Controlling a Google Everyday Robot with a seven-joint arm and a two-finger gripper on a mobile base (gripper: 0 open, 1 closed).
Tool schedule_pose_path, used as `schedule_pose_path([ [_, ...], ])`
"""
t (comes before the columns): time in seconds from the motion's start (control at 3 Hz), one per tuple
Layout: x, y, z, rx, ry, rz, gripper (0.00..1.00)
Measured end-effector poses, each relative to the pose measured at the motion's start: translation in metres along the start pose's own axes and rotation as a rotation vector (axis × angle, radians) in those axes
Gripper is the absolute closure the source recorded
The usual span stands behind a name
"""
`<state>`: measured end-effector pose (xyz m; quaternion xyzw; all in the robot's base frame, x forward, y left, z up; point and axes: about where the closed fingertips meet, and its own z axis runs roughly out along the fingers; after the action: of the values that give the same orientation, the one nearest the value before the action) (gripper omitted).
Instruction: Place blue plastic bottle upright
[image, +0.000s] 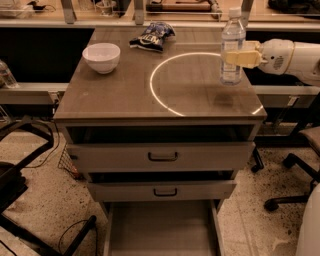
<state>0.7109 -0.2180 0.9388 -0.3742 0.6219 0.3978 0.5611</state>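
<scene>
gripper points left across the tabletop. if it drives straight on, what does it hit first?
The blue plastic bottle, clamped in the gripper near the tabletop's right edge. Past it the way left looks free. The white bowl sits far left, seemingly lower and further back, though depth is unclear.

Blue plastic bottle (232, 39) upright in end effector (236, 58)
</scene>
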Motion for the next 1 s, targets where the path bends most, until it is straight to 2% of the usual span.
schedule_pose_path([
  [0.67, 0.021, 0.001, 0.015, -0.035, -0.111, -0.03, 1.0],
  [1.0, 0.028, 0.003, 0.018, -0.029, -0.127, -0.047, 1.0],
])
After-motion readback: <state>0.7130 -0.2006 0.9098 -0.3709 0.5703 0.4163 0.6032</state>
